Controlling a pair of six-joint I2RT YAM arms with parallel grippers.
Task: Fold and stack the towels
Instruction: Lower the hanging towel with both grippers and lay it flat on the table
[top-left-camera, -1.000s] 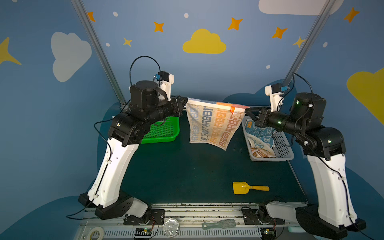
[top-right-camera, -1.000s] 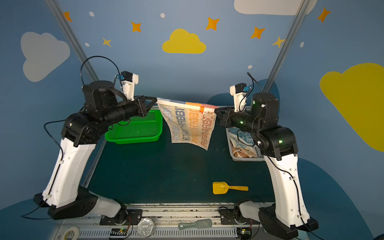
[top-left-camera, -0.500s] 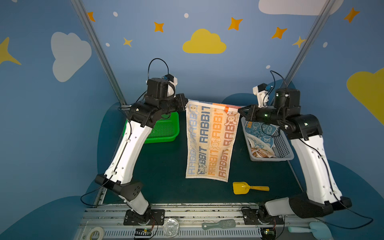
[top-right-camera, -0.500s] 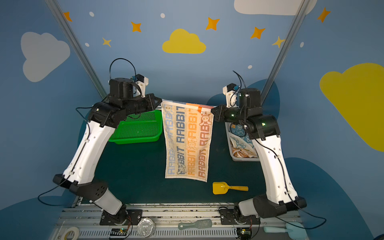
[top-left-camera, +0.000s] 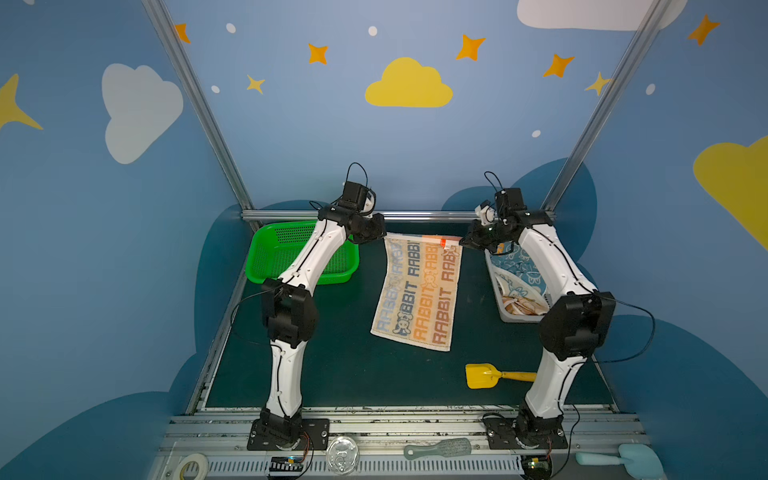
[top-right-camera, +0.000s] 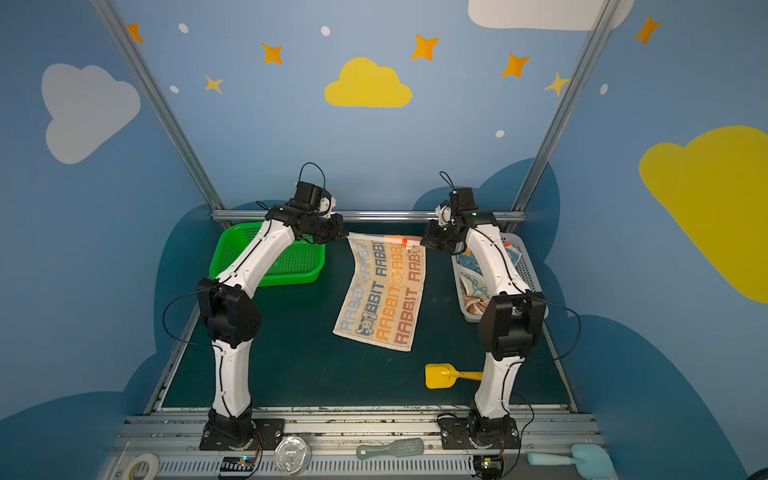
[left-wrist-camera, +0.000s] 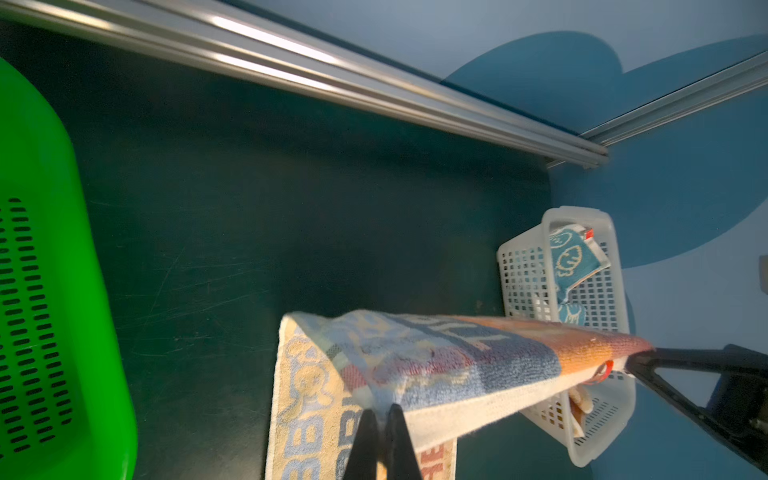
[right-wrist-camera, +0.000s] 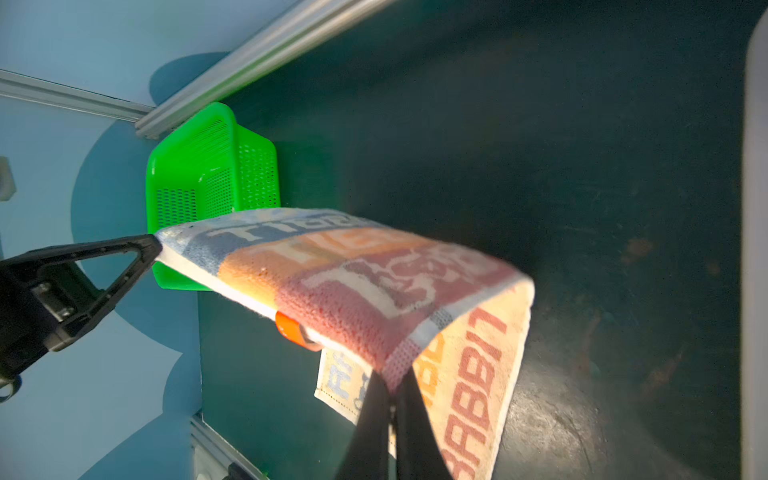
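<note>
The left gripper (top-left-camera: 380, 237) is pinched tight on one corner of the towel (top-left-camera: 415, 299), and the right gripper (top-left-camera: 463, 246) is clamped on the neighbouring corner, just beside the tag (right-wrist-camera: 293, 328). The edge between them runs nearly straight, with a slight sag at the middle. From that edge the towel slopes down and away from both grippers, and its free end lies on the mat (top-left-camera: 332, 365) with the lettering up.

The step looks like laying the towel out flat before the first fold. To do it well, lower both grippers together and level, so that neither corner lands first and skews the cloth. Hold the spacing between them (any closer and the middle will bunch). A slight pull away from the free end while descending should draw out the ripple below the left gripper. Let go only once the held edge rests on the mat.

The green basket (top-left-camera: 266, 253) sits just outside the left gripper. The white basket (top-left-camera: 515, 318), just outside the right one, holds the other towels (top-left-camera: 517, 266).
</note>
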